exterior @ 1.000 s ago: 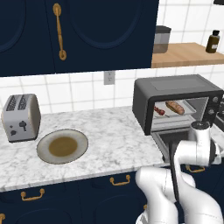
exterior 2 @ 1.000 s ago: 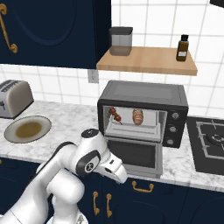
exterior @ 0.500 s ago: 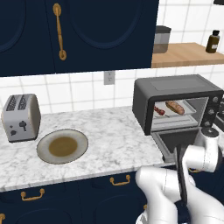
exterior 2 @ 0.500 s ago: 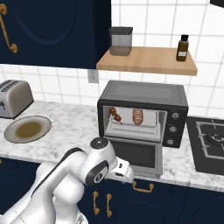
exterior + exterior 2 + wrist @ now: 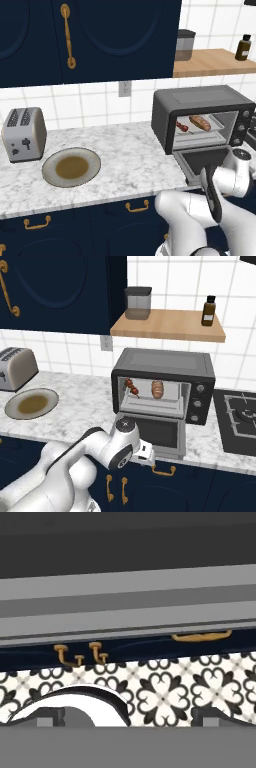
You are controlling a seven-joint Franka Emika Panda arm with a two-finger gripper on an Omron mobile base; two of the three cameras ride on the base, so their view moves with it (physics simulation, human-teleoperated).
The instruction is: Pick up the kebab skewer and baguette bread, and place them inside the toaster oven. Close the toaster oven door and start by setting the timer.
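The toaster oven (image 5: pixel 200 102) (image 5: pixel 162 361) stands on the counter with its door (image 5: pixel 200 160) (image 5: pixel 160 431) dropped flat open. On the rack inside lie the kebab skewer (image 5: pixel 182 126) (image 5: pixel 131 387) on the left and the baguette bread (image 5: pixel 200 121) (image 5: pixel 158 388) to its right. My gripper (image 5: pixel 145 454) (image 5: pixel 132 719) hangs low, just under the door's front edge, and is open with nothing between its fingers. In the hand view, the dark and grey inner face of the door (image 5: pixel 128 602) spans the upper half.
A grey plate (image 5: pixel 71 167) (image 5: pixel 31 404) and a silver toaster (image 5: pixel 23 134) sit on the left of the counter. A stove (image 5: pixel 240 421) lies to the right of the oven. Dark lower cabinets with gold handles (image 5: pixel 200 636) and a patterned floor are below.
The wrist has sunk from above the open door to its front edge and shifted slightly right. The jaws have stayed open, and the food has not moved.
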